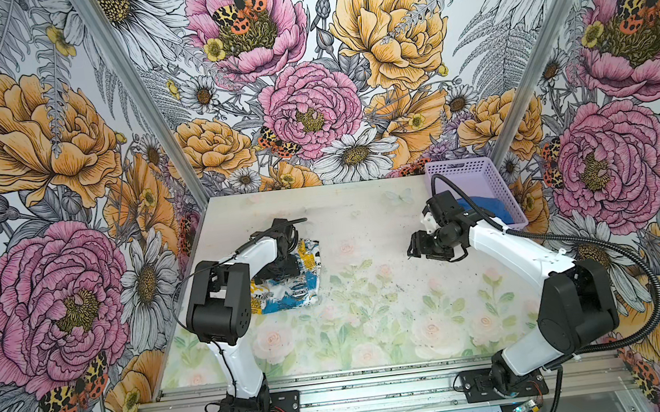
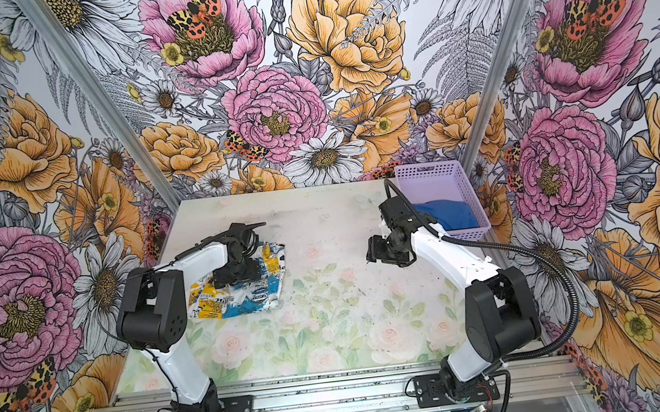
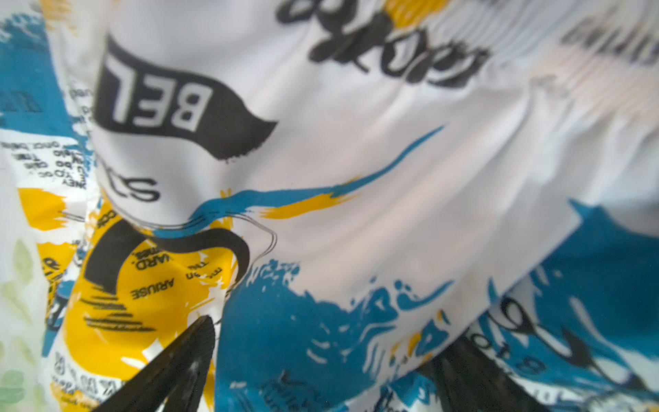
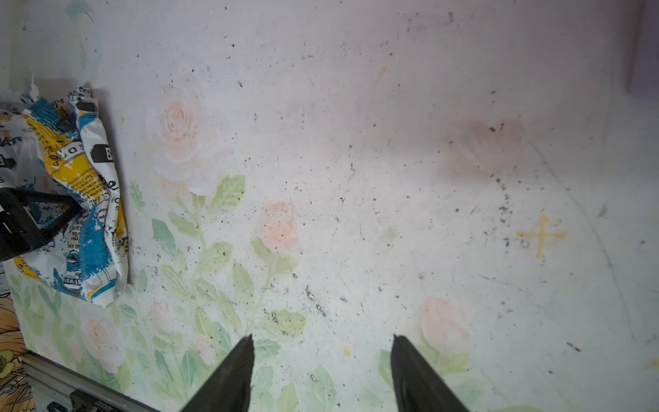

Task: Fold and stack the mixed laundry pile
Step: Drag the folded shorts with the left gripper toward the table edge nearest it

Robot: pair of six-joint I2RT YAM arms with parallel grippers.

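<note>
Looks about halfway, with the printed garment (image 1: 291, 290) roughly folded well left of the lavender basket (image 2: 429, 175) under the wide-open, empty left gripper (image 3: 335, 335), the blue T-shirt (image 2: 446, 213) bunched inside that basket, not yet folded, and the right gripper (image 4: 322, 339) near the basket, parted and empty.

White garment (image 1: 287, 297) with black text, yellow and blue splashes; royal blue shirt (image 2: 446, 213); lavender basket (image 1: 463, 176); pale rose-printed tabletop (image 1: 373, 319).

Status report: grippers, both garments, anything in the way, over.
Left gripper open, low over white newspaper-print garment. Right gripper open, empty, above bare table. Royal blue T-shirt bunched in lavender perforated basket; right arm overhangs it.
</note>
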